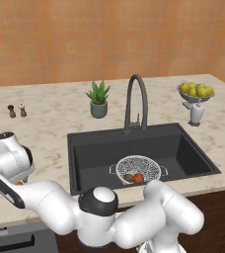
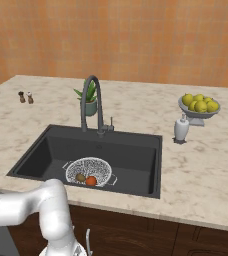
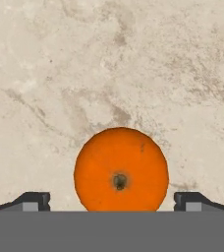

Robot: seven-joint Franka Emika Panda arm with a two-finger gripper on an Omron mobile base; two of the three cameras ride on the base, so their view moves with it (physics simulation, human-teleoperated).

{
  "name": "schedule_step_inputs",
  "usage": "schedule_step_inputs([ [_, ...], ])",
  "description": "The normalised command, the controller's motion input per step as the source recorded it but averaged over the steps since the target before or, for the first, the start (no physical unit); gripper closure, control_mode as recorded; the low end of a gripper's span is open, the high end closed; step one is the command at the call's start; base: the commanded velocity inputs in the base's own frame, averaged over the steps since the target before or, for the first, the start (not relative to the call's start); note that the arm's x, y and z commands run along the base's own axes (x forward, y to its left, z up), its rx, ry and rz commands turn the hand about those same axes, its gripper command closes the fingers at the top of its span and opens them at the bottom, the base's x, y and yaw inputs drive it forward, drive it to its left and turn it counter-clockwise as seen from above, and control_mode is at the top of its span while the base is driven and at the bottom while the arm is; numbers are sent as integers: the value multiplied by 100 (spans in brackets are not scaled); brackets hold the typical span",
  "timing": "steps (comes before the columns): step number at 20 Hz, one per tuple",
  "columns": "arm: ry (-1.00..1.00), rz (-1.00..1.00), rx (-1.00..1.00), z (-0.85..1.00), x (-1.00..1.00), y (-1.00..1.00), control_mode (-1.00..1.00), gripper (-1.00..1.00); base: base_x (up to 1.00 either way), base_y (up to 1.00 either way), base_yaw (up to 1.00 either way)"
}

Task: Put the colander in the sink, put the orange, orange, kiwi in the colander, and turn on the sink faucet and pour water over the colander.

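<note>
Orange (image 3: 121, 170) on counter, claw (image 3: 112, 202) open astride

Beige marble counter (image 1: 50, 128): orange (image 3: 121, 171), plant pot (image 1: 98, 109), lemon bowl (image 1: 196, 95), shakers (image 1: 17, 110).

The colander (image 1: 138, 168) is seated in the sink (image 1: 183, 148), with a kiwi (image 1: 128, 177) and an orange (image 1: 139, 178) contained; the faucet (image 1: 135, 103) is positioned behind.
</note>
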Motion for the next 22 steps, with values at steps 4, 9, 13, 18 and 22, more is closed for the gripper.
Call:
schedule_step_inputs([
  [4, 0, 0, 0, -22, 2, 0, -100, -100, 0, 0, 0],
  [9, 0, 0, 0, -25, 3, 0, -100, -100, 0, 0, 0],
  [13, 0, 0, 0, -14, 0, 1, -100, 100, 0, 0, 0],
  [18, 1, 0, 0, -2, 0, -4, -100, 100, 0, 0, 0],
  [22, 0, -9, 0, 25, -30, -51, -100, 100, 0, 0, 0],
])
